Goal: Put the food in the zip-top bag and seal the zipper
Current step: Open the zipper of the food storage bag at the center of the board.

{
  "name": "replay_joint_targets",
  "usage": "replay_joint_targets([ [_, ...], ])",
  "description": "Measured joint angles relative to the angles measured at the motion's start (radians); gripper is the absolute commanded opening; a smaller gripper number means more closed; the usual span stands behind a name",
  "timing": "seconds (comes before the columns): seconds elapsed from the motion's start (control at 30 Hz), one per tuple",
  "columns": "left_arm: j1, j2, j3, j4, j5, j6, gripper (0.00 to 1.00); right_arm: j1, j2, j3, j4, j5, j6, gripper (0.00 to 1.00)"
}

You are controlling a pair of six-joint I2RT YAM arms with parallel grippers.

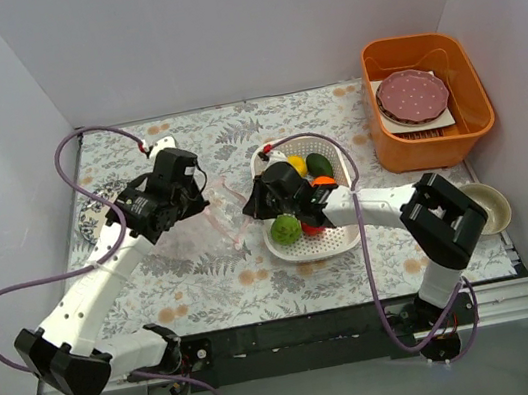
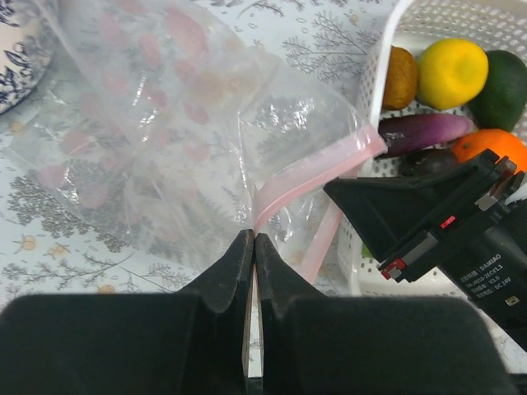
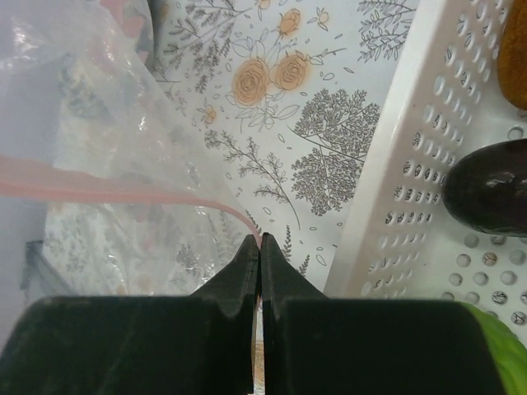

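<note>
The clear zip-top bag (image 1: pixel 211 235) hangs above the flowered cloth between my two grippers. My left gripper (image 2: pixel 254 237) is shut on the pink zipper (image 2: pixel 309 171) at one side of the mouth. My right gripper (image 3: pixel 260 240) is shut on the zipper (image 3: pixel 123 194) at the other side, beside the white basket (image 3: pixel 412 164). The food sits in the basket (image 1: pixel 347 236): lemon (image 2: pixel 449 72), kiwi (image 2: pixel 401 76), avocado (image 2: pixel 502 89), eggplant (image 2: pixel 424 132), orange ball (image 2: pixel 490 146), light-green ball (image 1: pixel 286 229), red ball (image 1: pixel 313 230). No food shows inside the bag (image 2: pixel 156 123).
An orange bin (image 1: pixel 475 127) holding plates stands at the back right. A pale bowl (image 1: pixel 492 208) sits near the right arm's elbow. A blue-patterned dish (image 2: pixel 16 49) lies left of the bag. Grey walls close in the table on three sides.
</note>
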Motion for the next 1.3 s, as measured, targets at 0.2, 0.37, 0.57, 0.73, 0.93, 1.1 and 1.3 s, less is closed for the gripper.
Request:
replay_joint_targets([
  [0.2, 0.059, 0.033, 0.054, -0.047, 0.05, 0.034, 0.0, -0.003, 0.079, 0.085, -0.088, -0.028, -0.043, 0.01],
  [0.37, 0.059, 0.029, -0.023, 0.004, 0.128, 0.035, 0.0, -0.011, 0.074, 0.098, -0.132, -0.037, -0.091, 0.31],
  [0.57, 0.059, 0.048, -0.117, 0.082, 0.197, 0.011, 0.0, -0.015, -0.072, 0.072, -0.203, -0.018, -0.145, 0.6],
  [0.73, 0.059, 0.062, -0.133, 0.131, 0.221, 0.002, 0.0, -0.024, -0.28, -0.023, -0.207, 0.014, -0.154, 0.68],
  [0.93, 0.059, 0.105, -0.133, 0.176, 0.246, 0.003, 0.0, -0.026, -0.39, -0.169, -0.243, 0.053, -0.127, 0.66],
  [1.1, 0.059, 0.13, -0.135, 0.2, 0.27, 0.006, 0.0, -0.026, -0.388, -0.213, -0.325, 0.053, -0.117, 0.62],
  [1.3, 0.059, 0.139, -0.135, 0.207, 0.288, 0.01, 0.0, -0.026, -0.436, -0.237, -0.266, -0.006, -0.116, 0.56],
])
